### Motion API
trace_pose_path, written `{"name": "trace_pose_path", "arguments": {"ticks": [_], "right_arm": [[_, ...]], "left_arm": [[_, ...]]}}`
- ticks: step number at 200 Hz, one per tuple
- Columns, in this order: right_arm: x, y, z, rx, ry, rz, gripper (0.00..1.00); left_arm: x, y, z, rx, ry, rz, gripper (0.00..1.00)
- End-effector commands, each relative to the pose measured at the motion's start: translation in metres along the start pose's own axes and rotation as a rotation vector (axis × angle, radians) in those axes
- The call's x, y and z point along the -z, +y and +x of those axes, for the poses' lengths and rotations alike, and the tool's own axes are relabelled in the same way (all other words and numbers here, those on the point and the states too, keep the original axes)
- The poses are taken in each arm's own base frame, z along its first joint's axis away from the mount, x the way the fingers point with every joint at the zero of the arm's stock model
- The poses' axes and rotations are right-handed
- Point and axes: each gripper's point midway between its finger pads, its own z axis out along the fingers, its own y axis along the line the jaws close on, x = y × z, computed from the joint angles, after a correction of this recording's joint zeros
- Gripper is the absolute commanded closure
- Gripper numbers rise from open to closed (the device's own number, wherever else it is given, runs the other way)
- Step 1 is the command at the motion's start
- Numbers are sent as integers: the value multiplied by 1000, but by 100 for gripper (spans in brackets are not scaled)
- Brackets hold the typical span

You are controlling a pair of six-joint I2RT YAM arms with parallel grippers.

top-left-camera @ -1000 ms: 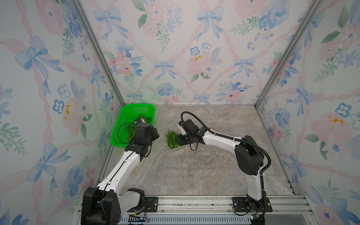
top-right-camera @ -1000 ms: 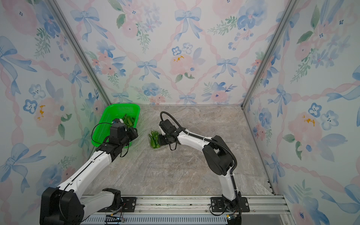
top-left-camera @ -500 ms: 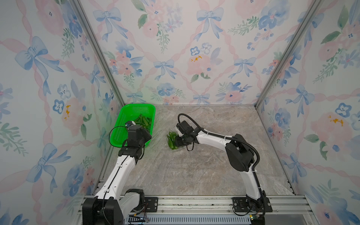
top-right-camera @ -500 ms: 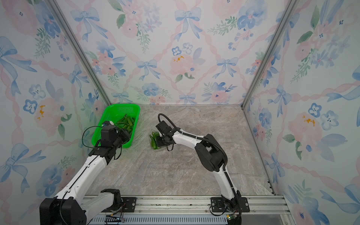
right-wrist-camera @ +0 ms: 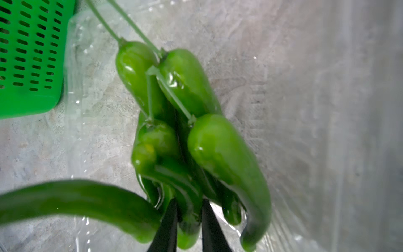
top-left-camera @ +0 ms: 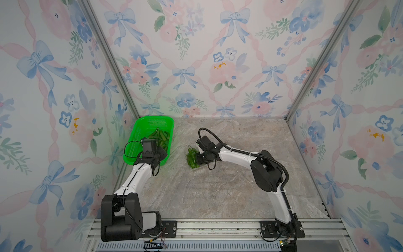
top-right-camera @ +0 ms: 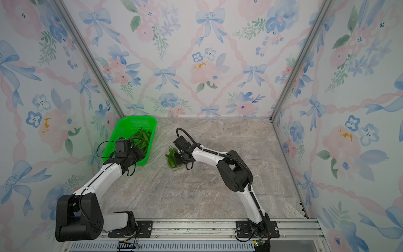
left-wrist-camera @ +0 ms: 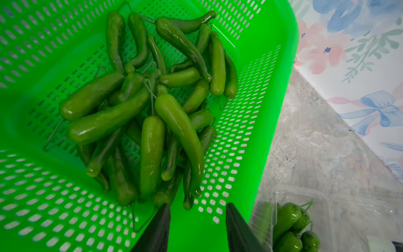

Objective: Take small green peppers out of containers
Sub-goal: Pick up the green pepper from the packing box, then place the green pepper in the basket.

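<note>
A clear container (right-wrist-camera: 87,65) lies open on the marble floor (top-left-camera: 218,185) with several small green peppers (right-wrist-camera: 185,87) bunched in it. In both top views this bunch (top-left-camera: 191,158) (top-right-camera: 171,158) sits just right of the green basket (top-left-camera: 139,139). My right gripper (right-wrist-camera: 189,200) (top-left-camera: 199,158) is in the container, shut on the tip of one pepper (right-wrist-camera: 187,235). My left gripper (left-wrist-camera: 197,205) (top-left-camera: 161,152) hovers open and empty over the basket's near corner. A pile of peppers (left-wrist-camera: 150,122) (top-right-camera: 142,137) lies in the basket (left-wrist-camera: 261,87). The container (left-wrist-camera: 349,209) shows beside it.
Floral walls close in the back and both sides. The basket (top-right-camera: 122,135) stands in the back left corner against the wall. The container's clear lid half (left-wrist-camera: 366,218) lies flat beside the peppers (left-wrist-camera: 287,220).
My right gripper has moved down into the bunch of peppers and closed on one. My left gripper has drawn a little left, over the basket's near corner, staying open.
</note>
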Motion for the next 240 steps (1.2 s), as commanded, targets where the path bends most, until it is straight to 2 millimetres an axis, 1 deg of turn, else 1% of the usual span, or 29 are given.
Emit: {"name": "trace_pose_path", "arguments": {"ticks": [1,19,41,74,99,118,164,172,215,240], "right_arm": [[17,0,-3,-2,-24,8,86],[29,3,-10,-13,-55,-17,87],[43,9,-17,-18,-86,-57,89],[57,17,-25,-46,-123,-122,90],[69,22,-29,-49,-143,-144,90],[80,26,-36,-63,-176,-172,91],[114,47,-56,-50,-253,-251,91],[118,50,-59,-78,-261,-269,91],[132,66,-71,-89,-292,-340,91],[145,85,-85,-88,-320,-428,91]], "left_arm": [[-2,-7,-11,-21,-3,16,55],[-7,-7,-12,-17,6,13,56],[-7,-10,-15,-14,6,23,56],[-5,-14,-20,-6,-4,32,56],[-8,-15,-20,1,4,37,56],[-9,-15,-20,8,10,40,57],[-6,-14,-26,30,4,54,57],[-6,-14,-27,32,5,59,56],[-5,-11,-28,50,11,69,57],[1,-5,-36,72,-11,70,57]]}}
